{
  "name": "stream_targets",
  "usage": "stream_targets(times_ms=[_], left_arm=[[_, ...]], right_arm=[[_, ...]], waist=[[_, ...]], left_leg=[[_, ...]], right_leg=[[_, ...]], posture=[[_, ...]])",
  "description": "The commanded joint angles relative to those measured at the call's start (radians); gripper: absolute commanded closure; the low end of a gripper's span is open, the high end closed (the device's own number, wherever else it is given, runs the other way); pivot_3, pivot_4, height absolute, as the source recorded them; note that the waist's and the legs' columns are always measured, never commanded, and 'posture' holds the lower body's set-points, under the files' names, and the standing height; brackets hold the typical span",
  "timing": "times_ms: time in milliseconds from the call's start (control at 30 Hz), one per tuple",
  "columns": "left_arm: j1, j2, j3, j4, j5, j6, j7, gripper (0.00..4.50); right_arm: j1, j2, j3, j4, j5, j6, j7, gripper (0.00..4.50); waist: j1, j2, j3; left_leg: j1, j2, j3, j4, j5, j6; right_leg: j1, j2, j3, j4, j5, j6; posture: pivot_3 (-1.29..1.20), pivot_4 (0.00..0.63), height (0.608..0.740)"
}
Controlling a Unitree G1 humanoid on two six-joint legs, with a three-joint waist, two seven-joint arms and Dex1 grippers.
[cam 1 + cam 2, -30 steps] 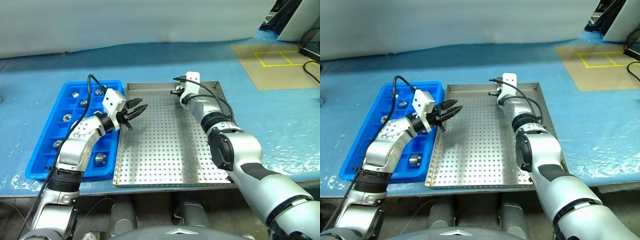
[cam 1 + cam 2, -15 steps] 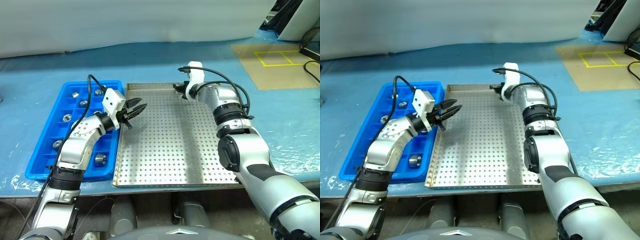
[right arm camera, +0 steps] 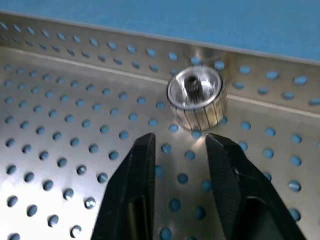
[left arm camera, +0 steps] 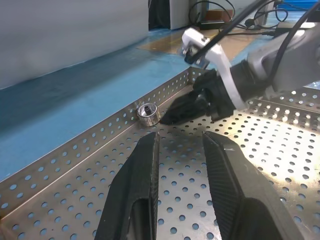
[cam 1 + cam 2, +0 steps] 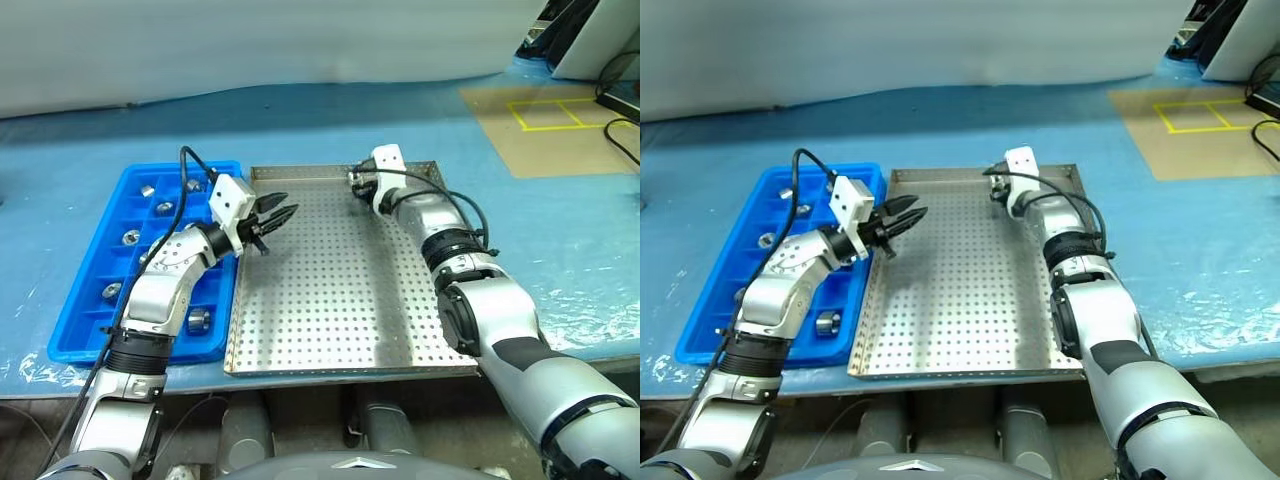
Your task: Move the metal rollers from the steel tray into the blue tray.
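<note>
Right, right gripper [image 3: 177, 142] fingers parted, nothing between them. One metal roller [image 3: 196, 102] sits just past the fingertips, upright on the steel tray [image 5: 340, 300] floor, against the far rim. Left gripper [image 5: 278, 212] fingers look partly open and empty, hovering between blue tray [image 5: 90, 330] and steel tray.

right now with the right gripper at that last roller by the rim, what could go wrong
The metal roller sits against the steel tray back rim, just past the right gripper, whose fingertips stand apart but short of it. Closing from here would likely miss it or nudge it along the rim. The rim leaves little room behind the roller, so a finger could catch on the wall. The left gripper hovers nearby over the tray, a possible obstruction.
</note>
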Motion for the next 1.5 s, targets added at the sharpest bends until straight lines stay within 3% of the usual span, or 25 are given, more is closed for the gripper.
stream_targets(times_ms=[33,200,233,367,633,800,1200,1500], left_arm=[[-0.008,0.001,0.007,-0.033,-0.003,-0.008,0.004,3.08],[0.013,0.009,0.013,-0.069,-0.007,0.008,0.014,3.08],[0.018,0.011,0.016,-0.074,-0.007,0.01,0.016,3.08],[0.032,0.017,0.021,-0.089,-0.009,0.019,0.024,3.08],[0.018,0.004,0.011,-0.073,-0.001,0.013,0.037,3.08],[0.024,0.0,0.008,-0.079,0.0,0.013,0.043,3.08],[0.037,0.001,0.005,-0.098,0.004,0.024,0.058,3.08],[0.022,-0.005,-0.001,-0.086,0.009,0.025,0.065,3.08]], right_arm=[[-0.067,0.019,0.004,0.037,-0.017,-0.083,-0.001,1.89],[-0.102,0.034,0.001,0.07,-0.03,-0.108,0.011,0.21],[-0.11,0.035,-0.001,0.067,-0.028,-0.108,0.02,0.04],[-0.129,0.032,0.02,0.039,-0.046,-0.122,0.061,0.04],[-0.091,-0.001,0.251,0.098,-0.294,-0.298,0.021,0.04],[-0.078,-0.003,0.329,0.138,-0.378,-0.328,0.022,0.04],[-0.091,0.013,0.092,0.177,-0.188,-0.139,0.039,0.04],[-0.103,-0.007,0.064,0.176,-0.196,-0.116,0.029,0.04]], waist=[[-0.005,0.0,0.0],[-0.003,0.0,0.0],[-0.002,0.0,0.0],[-0.001,0.001,0.0],[-0.001,0.001,0.0],[-0.002,0.001,0.0],[0.0,0.001,0.0],[0.0,0.001,0.0]], left_leg=[[0.0,0.0,0.0,0.0,0.0,0.0],[0.0,0.0,0.0,0.0,0.0,0.0],[0.0,0.0,0.0,0.0,0.0,0.0],[0.0,0.0,0.0,0.0,0.0,0.0],[0.0,0.0,0.0,0.001,0.0,0.0],[0.0,0.0,0.0,0.001,0.0,0.0],[0.002,0.001,0.0,0.001,0.0,0.001],[0.002,0.001,0.0,0.001,0.0,0.001]], right_leg=[[0.0,0.0,0.0,0.0,0.0,0.0],[0.0,0.0,0.0,0.001,0.0,0.0],[0.0,0.0,0.0,0.001,0.0,0.0],[0.0,0.0,0.0,0.0,0.0,0.0],[0.0,0.0,-0.001,0.001,0.0,0.0],[0.0,0.0,0.0,0.0,0.0,0.0],[0.001,0.0,0.0,0.002,0.0,0.0],[0.001,0.0,0.0,0.002,0.0,0.0]], posture=[[-0.01,0.15,0.74],[0.01,0.15,0.74],[0.02,0.15,0.74],[0.02,0.15,0.74],[0.01,0.15,0.74],[0.01,0.15,0.74],[0.02,0.15,0.74],[0.01,0.15,0.74]])
